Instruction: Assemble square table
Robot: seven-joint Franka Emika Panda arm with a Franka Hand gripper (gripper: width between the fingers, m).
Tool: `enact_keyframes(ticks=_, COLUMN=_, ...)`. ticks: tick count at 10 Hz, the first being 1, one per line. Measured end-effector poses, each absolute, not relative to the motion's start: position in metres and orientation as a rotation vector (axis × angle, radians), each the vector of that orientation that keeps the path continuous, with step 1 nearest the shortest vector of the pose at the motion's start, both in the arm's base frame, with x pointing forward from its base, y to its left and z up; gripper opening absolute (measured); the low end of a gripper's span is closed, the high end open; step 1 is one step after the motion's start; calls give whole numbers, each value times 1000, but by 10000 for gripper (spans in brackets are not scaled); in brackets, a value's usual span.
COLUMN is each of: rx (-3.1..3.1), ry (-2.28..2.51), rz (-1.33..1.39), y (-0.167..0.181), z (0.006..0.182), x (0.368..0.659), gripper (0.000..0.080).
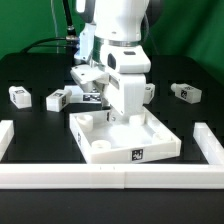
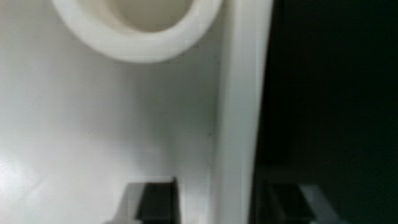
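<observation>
The white square table top (image 1: 150, 140) lies in the middle of the black table, rim up, with a black-and-white tag (image 1: 137, 154) on its near side. My gripper (image 1: 124, 112) reaches down onto its far rim. In the wrist view the raised rim (image 2: 228, 110) runs between my two dark fingers (image 2: 157, 202), which are closing around it; the gripper (image 2: 221, 198) is not yet shut on the rim. A round corner socket (image 2: 143, 25) shows beside the rim. Short white tagged leg blocks lie behind the top: one at the exterior view's far left (image 1: 20, 95), one beside it (image 1: 60, 98), one at the right (image 1: 185, 93).
Long white border bars run along the front (image 1: 100, 178), the exterior view's left (image 1: 5, 138) and its right (image 1: 210, 145). More small white parts (image 1: 88, 76) lie behind the arm, partly hidden by it.
</observation>
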State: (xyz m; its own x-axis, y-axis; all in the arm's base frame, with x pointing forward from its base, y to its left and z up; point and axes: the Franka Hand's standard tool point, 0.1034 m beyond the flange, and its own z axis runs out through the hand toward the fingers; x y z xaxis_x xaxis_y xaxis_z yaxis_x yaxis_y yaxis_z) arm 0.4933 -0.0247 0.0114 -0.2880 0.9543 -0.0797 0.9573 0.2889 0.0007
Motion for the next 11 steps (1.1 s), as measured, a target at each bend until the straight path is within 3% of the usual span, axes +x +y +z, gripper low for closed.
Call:
enact_keyframes(ticks=1, rx=1836, ry=2469, rz=-72, y=-25, z=11, x=493, gripper=56)
enact_keyframes(ticks=7, rx=1856, ry=2453, rz=-70, y=-23, z=11, x=494, gripper=55)
enact_keyframes(ticks=11, rx=2079, ry=2272, rz=-50, y=39, z=12, x=531, gripper=55)
